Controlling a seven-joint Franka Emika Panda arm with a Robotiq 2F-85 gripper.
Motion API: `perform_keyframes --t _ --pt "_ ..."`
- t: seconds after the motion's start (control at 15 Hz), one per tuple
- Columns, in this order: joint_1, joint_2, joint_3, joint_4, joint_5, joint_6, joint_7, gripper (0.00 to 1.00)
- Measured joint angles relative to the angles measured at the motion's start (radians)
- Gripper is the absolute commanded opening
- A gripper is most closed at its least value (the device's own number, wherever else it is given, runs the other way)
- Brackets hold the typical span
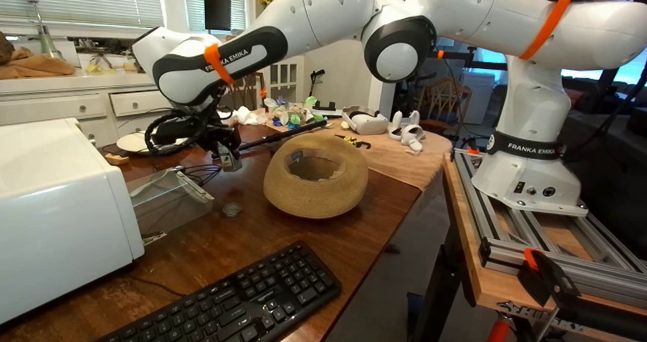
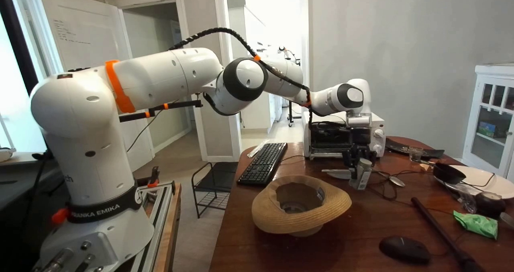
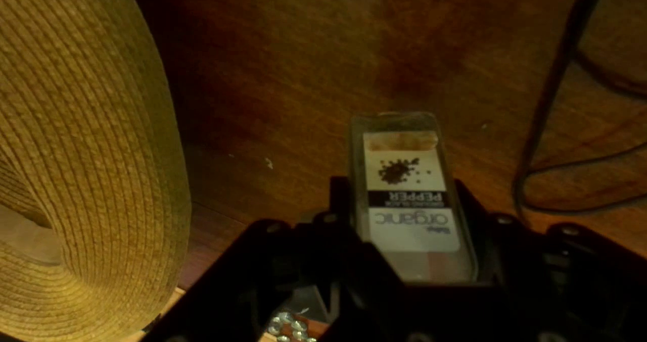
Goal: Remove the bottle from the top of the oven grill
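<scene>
Bottle (image 3: 410, 205), marked PEPPER in wrist view: you have it clamped in the claw (image 3: 403, 194), slightly tilted. In both exterior views you see it off the oven grill (image 1: 55, 205), over the tabletop (image 2: 349, 250), near the straw hat (image 1: 316, 193); black keyboard (image 1: 247, 294) lies well apart.

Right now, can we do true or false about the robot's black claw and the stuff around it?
The black two-fingered claw grips a small clear white-labelled bottle. True.
The woven tan straw hat has its opening facing up. True.
The hat hangs from the claw. False: it sits on the brown wooden table.
The big boxy white oven has its see-through glass door folded open. True.
The bottle stands on the oven. False: the claw holds it off the oven.
</scene>
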State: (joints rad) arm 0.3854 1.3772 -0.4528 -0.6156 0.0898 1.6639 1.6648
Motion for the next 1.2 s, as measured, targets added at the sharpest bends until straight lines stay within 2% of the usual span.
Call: perform_keyframes --t 0.47,1.2 --pt "-0.011 0.004 0.031 -0.002 0.038 0.014 0.015 0.24" --pt "0.002 0.045 0.003 -0.002 0.011 0.181 0.083 0.24"
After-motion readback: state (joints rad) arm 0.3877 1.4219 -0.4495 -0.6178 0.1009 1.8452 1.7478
